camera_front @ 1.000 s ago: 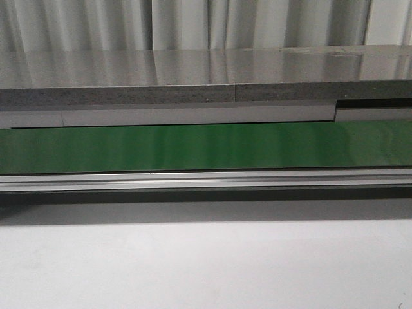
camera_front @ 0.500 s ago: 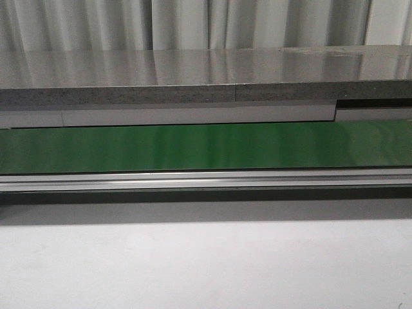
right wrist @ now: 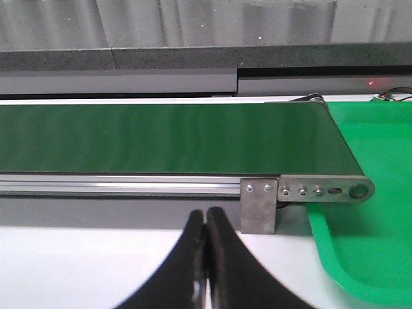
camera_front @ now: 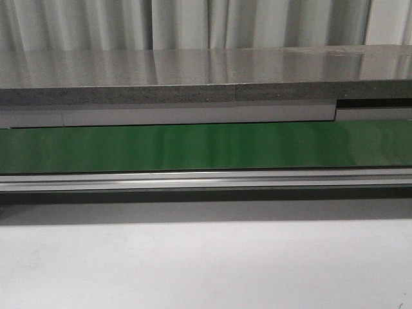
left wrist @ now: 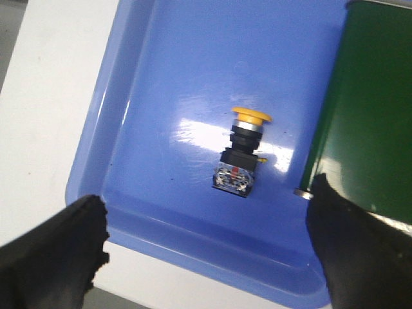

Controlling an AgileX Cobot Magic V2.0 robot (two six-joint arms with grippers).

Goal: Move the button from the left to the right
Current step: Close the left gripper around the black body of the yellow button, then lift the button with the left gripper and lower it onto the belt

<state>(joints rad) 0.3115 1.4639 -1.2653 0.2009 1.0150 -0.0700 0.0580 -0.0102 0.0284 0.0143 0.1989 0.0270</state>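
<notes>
On the blue tray (left wrist: 148, 84) lies the button (left wrist: 241, 151), tipped on its side, cap toward twelve o'clock, untouched. Left pincer (left wrist: 206, 248) hangs released above it; right pincer (right wrist: 206, 257) is clenched empty before the green belt (right wrist: 167, 138).

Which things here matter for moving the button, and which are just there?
For the job:
- yellow-capped black push-button
- blue plastic tray holding it
- open left claw
- green conveyor belt

Just there:
- green plastic tray
- shut right claw
- grey curtain
</notes>
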